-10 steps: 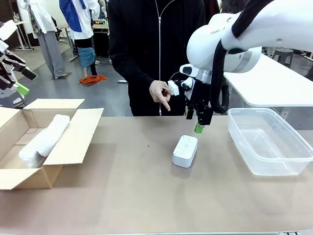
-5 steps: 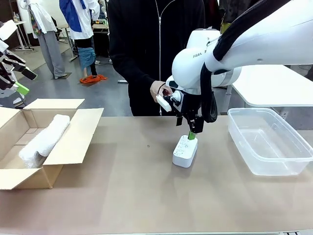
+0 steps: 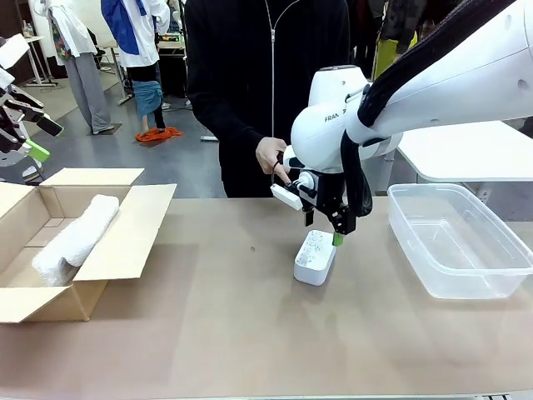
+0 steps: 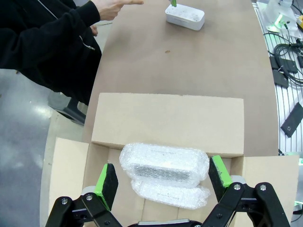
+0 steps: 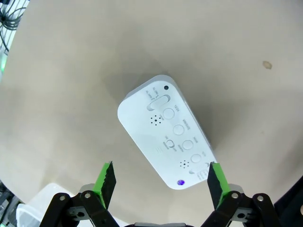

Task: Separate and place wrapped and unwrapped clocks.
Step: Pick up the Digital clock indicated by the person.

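Right gripper (image 5: 160, 182) jaws wide, nothing held, bare clock (image 5: 168, 137) just below, skewed between pads. Rigid, light, smooth plastic, likely slippery; grip across long flat sides.

"FRA…" (perhaps Franka) on right arm (image 3: 350, 125)

A brown cardboard box (image 3: 117, 242) sits open at the left end of the tan bench (image 3: 208, 333), its flaps angled outward. A clear plastic tub (image 3: 456, 242) stands at the right end, well apart from the box. A person in a black zipped jacket (image 3: 250, 75) stands at the far side.
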Motion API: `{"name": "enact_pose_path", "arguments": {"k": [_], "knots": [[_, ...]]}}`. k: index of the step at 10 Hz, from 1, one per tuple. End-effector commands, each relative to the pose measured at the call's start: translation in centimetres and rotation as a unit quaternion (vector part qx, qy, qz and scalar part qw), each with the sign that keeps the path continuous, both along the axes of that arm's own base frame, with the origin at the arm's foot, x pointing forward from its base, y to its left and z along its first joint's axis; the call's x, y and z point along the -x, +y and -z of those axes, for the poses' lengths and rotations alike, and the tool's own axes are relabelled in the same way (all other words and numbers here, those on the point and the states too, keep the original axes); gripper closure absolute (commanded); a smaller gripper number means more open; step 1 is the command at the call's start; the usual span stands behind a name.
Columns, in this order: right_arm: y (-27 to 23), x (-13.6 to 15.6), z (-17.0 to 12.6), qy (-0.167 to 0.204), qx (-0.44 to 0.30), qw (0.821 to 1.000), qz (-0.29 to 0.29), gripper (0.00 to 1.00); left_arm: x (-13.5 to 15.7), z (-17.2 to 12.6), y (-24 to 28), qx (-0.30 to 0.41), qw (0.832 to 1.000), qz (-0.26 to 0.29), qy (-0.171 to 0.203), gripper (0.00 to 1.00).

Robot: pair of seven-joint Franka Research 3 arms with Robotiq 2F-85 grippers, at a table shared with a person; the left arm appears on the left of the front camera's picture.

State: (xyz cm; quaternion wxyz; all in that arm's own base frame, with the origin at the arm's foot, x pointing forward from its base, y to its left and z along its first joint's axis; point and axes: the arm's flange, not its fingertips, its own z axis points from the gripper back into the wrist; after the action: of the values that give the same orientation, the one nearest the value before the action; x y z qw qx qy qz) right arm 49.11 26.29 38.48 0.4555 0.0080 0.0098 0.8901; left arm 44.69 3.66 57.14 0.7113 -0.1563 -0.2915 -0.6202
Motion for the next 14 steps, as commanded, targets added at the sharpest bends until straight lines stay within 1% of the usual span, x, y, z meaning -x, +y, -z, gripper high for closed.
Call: {"name": "enact_pose_path", "arguments": {"k": [1,5,6,7,8,10,12,13,14], "knots": [[-0.4,-0.1,1.1,0.000,0.012,1.000,-0.014,0.00,0.1,-0.1,0.2,-0.001,1.000,0.004,-0.001,0.00],[0.4,-0.1,2.3,-0.002,0.012,0.999,-0.045,0.00,0.1,-0.1,0.2,-0.001,1.000,0.004,-0.001,0.00],[0.7,-0.2,2.2,-0.008,0.000,1.000,-0.030,0.00,0.1,-0.1,0.2,-0.001,1.000,0.004,-0.001,0.00],[0.7,-0.1,1.9,-0.007,-0.016,1.000,-0.023,0.00,0.1,-0.1,0.2,-0.001,1.000,0.004,-0.001,0.00],[0.6,0.0,1.6,-0.008,-0.012,1.000,-0.019,0.00,0.1,-0.1,0.2,-0.001,1.000,0.004,-0.001,0.00],[0.4,0.0,1.8,-0.022,-0.011,0.999,-0.030,0.00,0.1,-0.1,0.2,-0.001,1.000,0.004,-0.001,0.00],[0.5,0.0,2.0,-0.023,-0.006,0.999,-0.028,0.00,0.1,-0.1,0.2,-0.001,1.000,0.004,-0.001,0.00],[0.9,-0.4,1.4,-0.013,-0.007,1.000,-0.021,0.00,0.1,-0.1,0.2,-0.001,1.000,0.004,-0.001,0.00],[0.9,-0.4,1.4,-0.013,-0.007,1.000,-0.021,0.00,0.1,-0.1,0.2,-0.001,1.000,0.004,-0.001,0.00]]}}
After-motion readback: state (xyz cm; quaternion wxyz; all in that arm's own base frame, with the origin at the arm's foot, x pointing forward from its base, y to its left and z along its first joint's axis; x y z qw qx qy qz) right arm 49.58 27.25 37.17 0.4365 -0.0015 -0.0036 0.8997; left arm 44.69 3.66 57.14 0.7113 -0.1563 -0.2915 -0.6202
